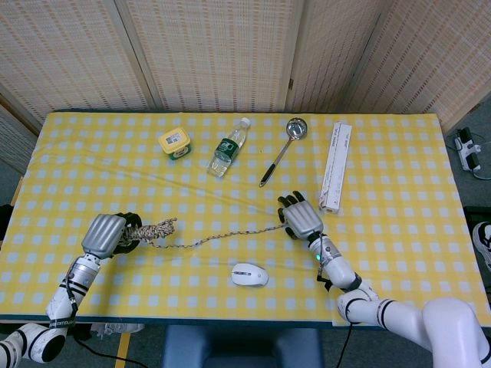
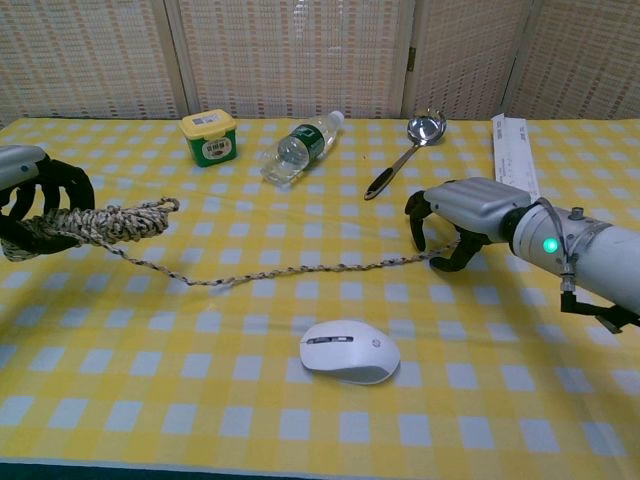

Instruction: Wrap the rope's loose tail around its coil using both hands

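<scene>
Head view: yellow-checked table (image 1: 383,253) before woven screens (image 1: 222,54); left robot hand (image 1: 107,234) grips coil (image 1: 149,229), right robot hand (image 1: 301,216) rests over tail (image 1: 222,236).

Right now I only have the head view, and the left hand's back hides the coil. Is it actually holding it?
Observer: Yes. The chest view shows the left hand with its dark fingers curled round the coil.
Operator: And the right hand, has it got the tail?
Observer: The right hand arches over the end of the tail with its fingertips pointing down at the cloth. It does not pinch the rope.
</scene>
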